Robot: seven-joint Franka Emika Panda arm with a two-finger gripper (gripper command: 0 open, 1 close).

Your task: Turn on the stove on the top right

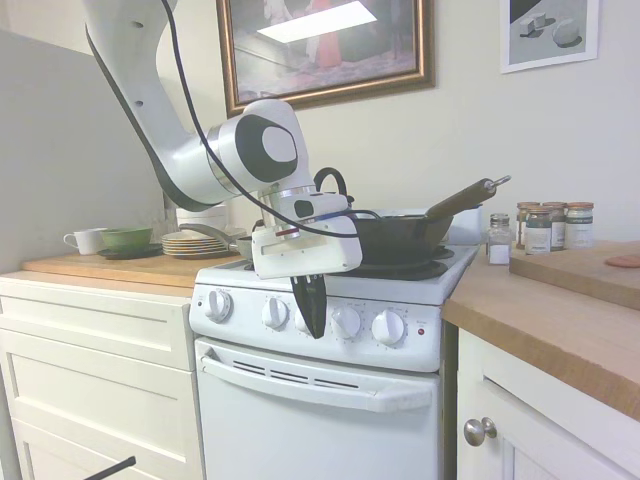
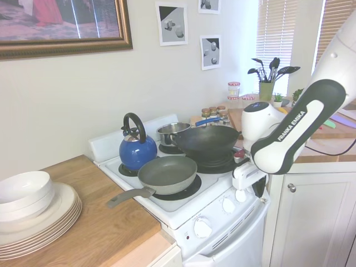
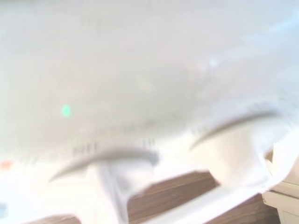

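Observation:
The stove (image 1: pixel 330 420) is a narrow white range with round white knobs (image 1: pixel 345 321) along its front panel and a small red light (image 1: pixel 421 331) at the panel's right end. My gripper (image 1: pixel 314 328) hangs fingers-down in front of the panel and covers the middle knob. Its black fingers look shut together. I cannot tell whether they touch the knob. In the second exterior view the stove (image 2: pixel 222 245) shows three knobs (image 2: pixel 228 206), and my fingers show below the hand. The wrist view is a blur of white panel with two knob shapes (image 3: pixel 229 149).
A black wok (image 1: pixel 400 238) sits on the right front burner, its handle pointing right. A blue kettle (image 2: pixel 136 149), a grey frying pan (image 2: pixel 167 173) and a small pot (image 2: pixel 172 132) fill the other burners. Spice jars (image 1: pixel 545 228) and stacked plates (image 2: pixel 33 214) stand on the wooden counters.

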